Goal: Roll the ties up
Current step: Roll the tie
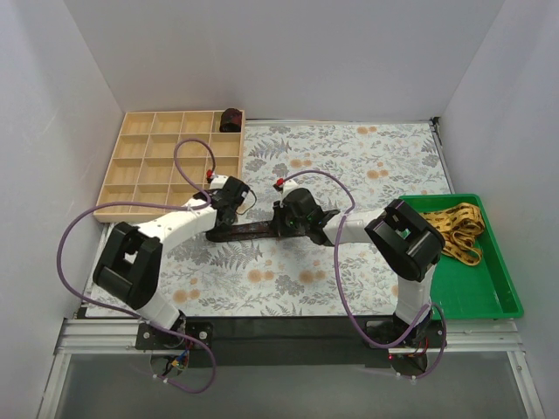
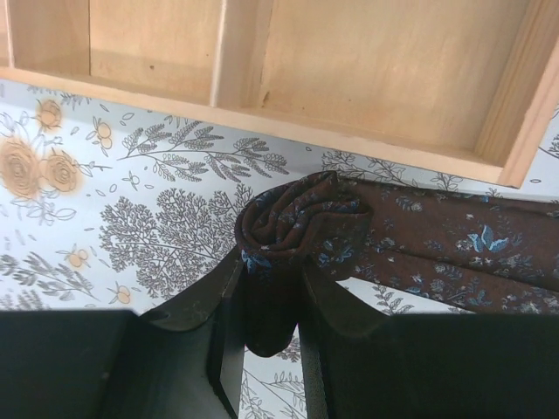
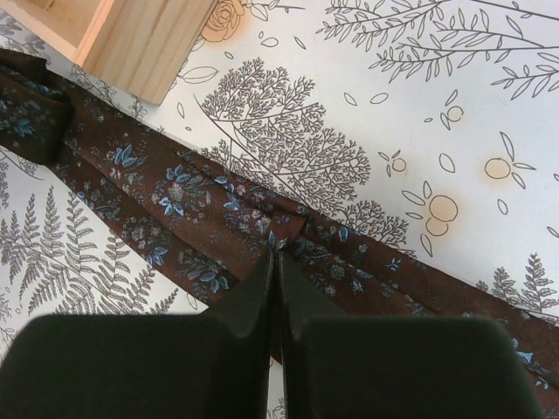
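A dark maroon tie (image 1: 253,230) with small blue flowers lies across the floral mat between my two grippers. Its left end is wound into a small roll (image 2: 297,216). My left gripper (image 2: 271,297) is shut on that roll, with the fabric hanging down between its fingers, just in front of the wooden tray. My right gripper (image 3: 278,255) is shut on the flat stretch of the tie (image 3: 188,194), pinching up a small fold. In the top view the left gripper (image 1: 225,215) and the right gripper (image 1: 278,225) stand close together. A rolled dark tie (image 1: 231,120) sits in the tray's far right compartment. A yellow patterned tie (image 1: 454,229) lies in the green tray.
The wooden divided tray (image 1: 140,166) fills the back left; its front wall (image 2: 349,140) is right beyond the roll and its corner (image 3: 148,39) is near the right gripper. The green tray (image 1: 489,297) sits at the right. Purple cables (image 1: 341,262) loop over the mat.
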Available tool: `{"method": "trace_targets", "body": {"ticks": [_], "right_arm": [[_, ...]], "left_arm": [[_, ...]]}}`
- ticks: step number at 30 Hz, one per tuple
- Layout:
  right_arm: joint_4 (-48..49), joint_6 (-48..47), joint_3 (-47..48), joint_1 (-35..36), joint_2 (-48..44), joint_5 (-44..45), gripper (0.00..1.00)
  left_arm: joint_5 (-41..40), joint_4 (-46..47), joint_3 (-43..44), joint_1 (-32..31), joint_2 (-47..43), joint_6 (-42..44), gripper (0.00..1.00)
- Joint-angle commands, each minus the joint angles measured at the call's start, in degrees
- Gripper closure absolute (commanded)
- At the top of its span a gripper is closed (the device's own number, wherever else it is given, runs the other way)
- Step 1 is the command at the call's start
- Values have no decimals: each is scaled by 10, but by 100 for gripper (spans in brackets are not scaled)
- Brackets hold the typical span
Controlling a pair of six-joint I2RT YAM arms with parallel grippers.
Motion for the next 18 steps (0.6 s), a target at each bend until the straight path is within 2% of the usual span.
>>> {"method": "trace_targets", "body": {"ticks": [1, 8, 15, 18], "right_arm": [[-31, 7, -24, 6, -1, 12, 92], [-5, 19, -37, 6, -5, 12, 91], [54, 44, -61, 6, 2, -12, 88], [77, 48, -79, 6, -1, -17, 87]], "left_arm": [[-104, -50, 42, -31, 22, -9, 100], [-144, -109, 99, -95, 74, -40, 100], [-163, -182, 172, -147, 185, -87, 100], [-166, -193, 189, -162, 205, -93, 100]]}}
